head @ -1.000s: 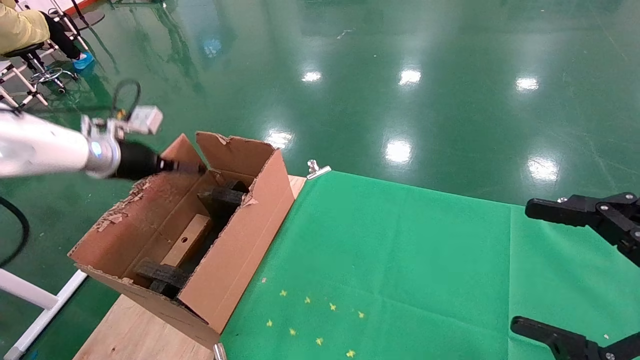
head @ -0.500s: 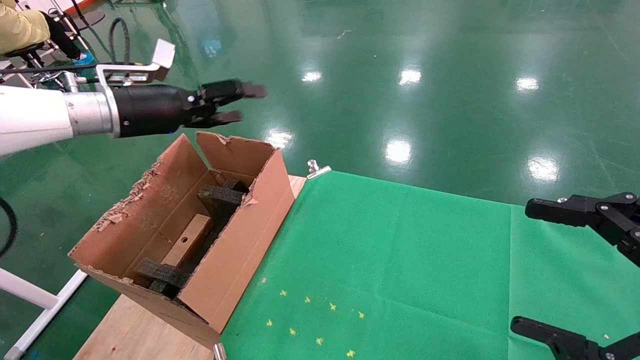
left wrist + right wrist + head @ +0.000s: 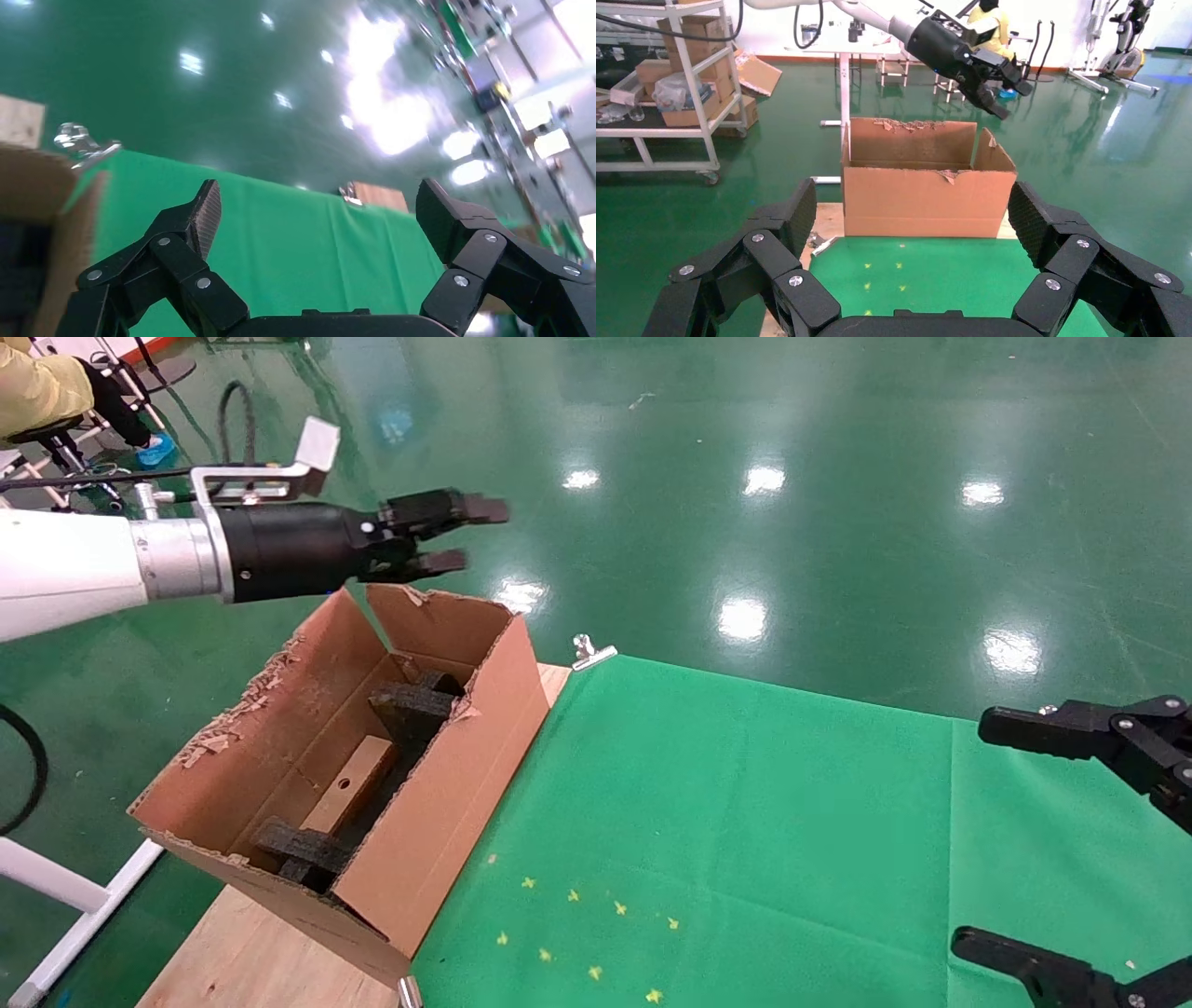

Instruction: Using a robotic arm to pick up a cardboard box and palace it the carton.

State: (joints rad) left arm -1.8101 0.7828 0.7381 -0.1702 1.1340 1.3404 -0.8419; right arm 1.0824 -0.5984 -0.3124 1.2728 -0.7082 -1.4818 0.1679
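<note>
- Left gripper (image 3: 461, 535): fingers spread, nothing between them; hangs over the carton's (image 3: 438, 822) far end, tips pointing out past the torn flap.
- Left wrist view agrees: both pads bare, only green cloth (image 3: 745, 822) beyond the gap, carton edge off to one side.
- Box (image 3: 349, 786) lies flat inside the carton, below and behind the fingertips, between two black foam blocks (image 3: 410, 705), hole face up.
- Step, by judgement: placing looks done; arm is clear of the carton w/ empty fingers.
- Next move prob. just needs a clear pull-away, fingers kept above the ragged flaps. No further grasp seems needed, since no other box shows on the cloth.
- Right gripper (image 3: 912, 267): parked at the cloth's right edge, fingers wide apart, empty, well apart from the carton.
</note>
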